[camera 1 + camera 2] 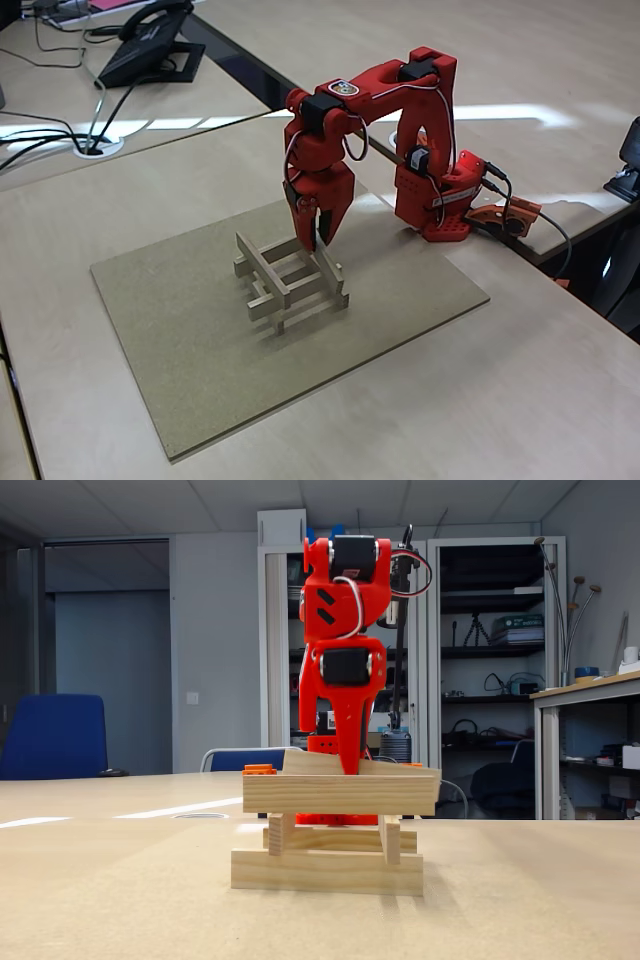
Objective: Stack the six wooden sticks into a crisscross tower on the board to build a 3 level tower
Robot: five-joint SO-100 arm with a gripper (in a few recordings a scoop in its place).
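The tool point(316, 238) pinches the far top stick point(330, 268) of the tower point(290, 285). Open slowly, then lift straight up.

Tower point(291, 280) mid-board point(180, 300), gripper point(318, 238) just above; board edges free.

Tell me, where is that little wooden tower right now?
In both fixed views the tower stands near the middle of the tan board, directly under the red arm's gripper, whose jaws hang over its top sticks.
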